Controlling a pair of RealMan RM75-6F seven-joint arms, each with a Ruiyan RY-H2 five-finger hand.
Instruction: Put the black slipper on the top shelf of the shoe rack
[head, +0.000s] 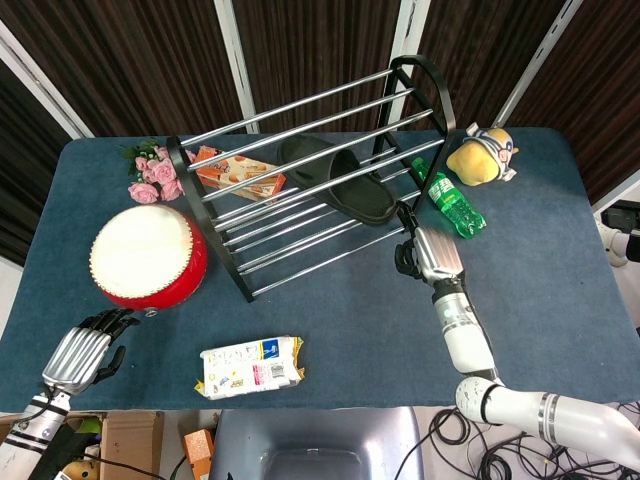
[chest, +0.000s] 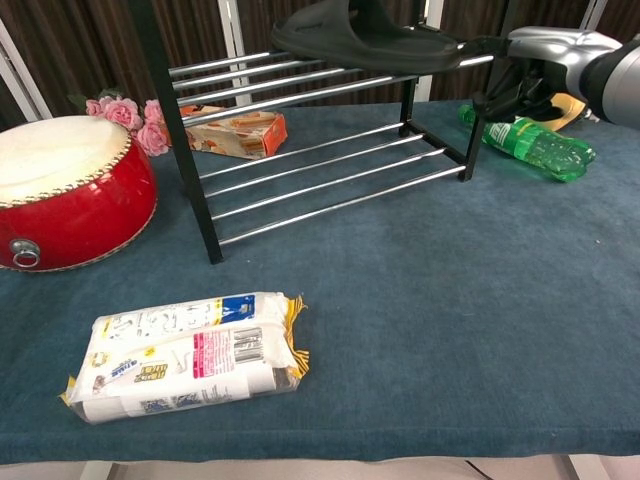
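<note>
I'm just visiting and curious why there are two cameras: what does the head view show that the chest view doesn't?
Only the head view shows the left hand at the table's near edge, and the plush toy's face. The chest view shows the drum's red side with its metal ring larger. Both share the black slipper on the shoe rack, the right hand beside it, the green bottle and the snack packet.

Looks like a robot test lab, not a home: blue-covered table (head: 560, 300) set before dark slatted wall panels (head: 320, 50), odd props laid out on it – drum (head: 148, 256), shoe rack (head: 310, 180), plush toy (head: 481, 156), bottle (head: 449, 201) – with loose cables (head: 450, 430) trailing below
</note>
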